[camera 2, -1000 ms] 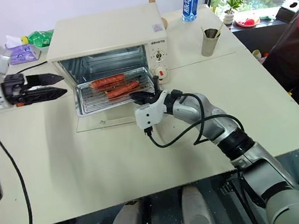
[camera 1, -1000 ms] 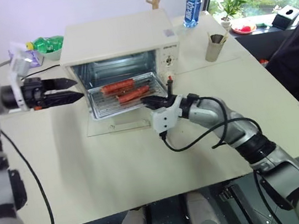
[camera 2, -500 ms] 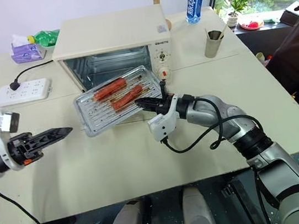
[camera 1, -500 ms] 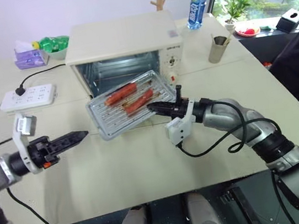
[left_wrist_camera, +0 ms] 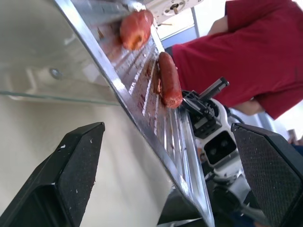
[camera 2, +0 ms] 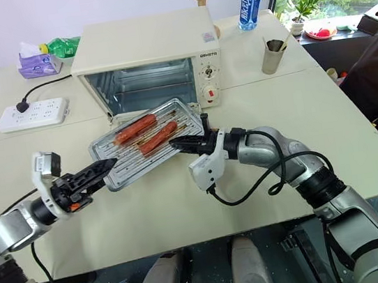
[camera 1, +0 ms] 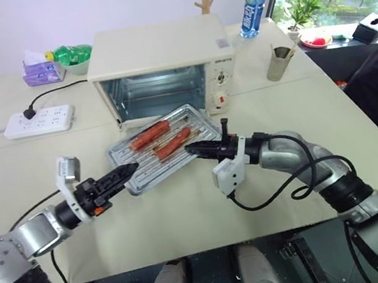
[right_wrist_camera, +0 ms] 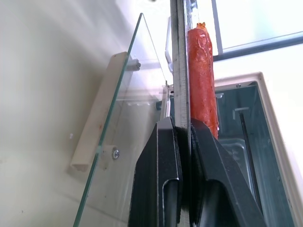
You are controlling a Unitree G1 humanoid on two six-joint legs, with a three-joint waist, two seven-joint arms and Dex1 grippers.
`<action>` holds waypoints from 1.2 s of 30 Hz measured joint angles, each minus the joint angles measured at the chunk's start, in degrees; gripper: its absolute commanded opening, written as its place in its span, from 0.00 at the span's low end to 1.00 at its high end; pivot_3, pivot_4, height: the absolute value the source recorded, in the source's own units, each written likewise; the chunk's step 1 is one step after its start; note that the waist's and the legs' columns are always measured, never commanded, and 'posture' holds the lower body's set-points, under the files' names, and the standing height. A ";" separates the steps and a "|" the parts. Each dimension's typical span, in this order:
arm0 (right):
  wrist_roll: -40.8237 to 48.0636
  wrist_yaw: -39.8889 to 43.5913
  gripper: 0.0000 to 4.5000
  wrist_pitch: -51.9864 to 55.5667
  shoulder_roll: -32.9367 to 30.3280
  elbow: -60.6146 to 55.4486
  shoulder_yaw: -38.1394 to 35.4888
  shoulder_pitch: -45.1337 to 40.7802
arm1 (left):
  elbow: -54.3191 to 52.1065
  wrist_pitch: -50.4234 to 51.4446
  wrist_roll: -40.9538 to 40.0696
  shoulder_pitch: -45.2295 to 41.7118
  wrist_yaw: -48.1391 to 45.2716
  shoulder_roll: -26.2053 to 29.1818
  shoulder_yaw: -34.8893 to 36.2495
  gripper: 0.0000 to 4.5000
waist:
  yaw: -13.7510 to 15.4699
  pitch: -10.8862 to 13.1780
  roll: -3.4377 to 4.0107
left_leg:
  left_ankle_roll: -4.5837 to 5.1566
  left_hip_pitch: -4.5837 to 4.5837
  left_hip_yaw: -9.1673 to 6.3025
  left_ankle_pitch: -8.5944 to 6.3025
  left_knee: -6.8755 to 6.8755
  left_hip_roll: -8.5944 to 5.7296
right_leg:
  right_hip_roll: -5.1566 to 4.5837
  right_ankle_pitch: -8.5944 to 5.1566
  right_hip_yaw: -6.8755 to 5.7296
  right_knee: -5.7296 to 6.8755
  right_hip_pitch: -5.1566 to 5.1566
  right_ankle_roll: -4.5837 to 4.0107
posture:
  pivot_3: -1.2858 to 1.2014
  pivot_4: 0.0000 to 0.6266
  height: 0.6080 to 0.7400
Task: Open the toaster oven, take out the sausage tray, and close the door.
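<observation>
The toaster oven (camera 1: 164, 64) sits on the bench (camera 1: 356, 125) with its door (camera 2: 120, 126) folded down. Just in front of the toaster oven, the sausage tray (camera 1: 165, 145) is pinched by the closed right hand (camera 1: 197, 149). The left hand (camera 1: 124, 173) gapes wide at the tray's opposite edge.

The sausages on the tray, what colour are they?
Reddish-brown sausages, clearest in the right eye view.

toaster oven (camera 1: 164, 64) sits upper centre on the table (camera 1: 357, 132), sausage tray (camera 1: 163, 145) just in front of it at mid-frame. power strip (camera 1: 38, 122) is off at the left, bottle (camera 1: 254, 2) upper right, cup (camera 1: 277, 62) right of the oven
</observation>
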 measured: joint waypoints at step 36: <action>-1.91 -0.56 0.00 1.12 -0.46 -3.37 -2.58 3.12 | 2.74 -23.15 -30.32 7.68 14.10 13.19 -26.39 0.01 | 1.20 0.00 0.00 | 0.03 0.00 0.05 -0.01 -0.07 -0.02 | 0.01 -0.13 0.04 -0.27 0.10 -0.25 | 0.52 0.24 0.99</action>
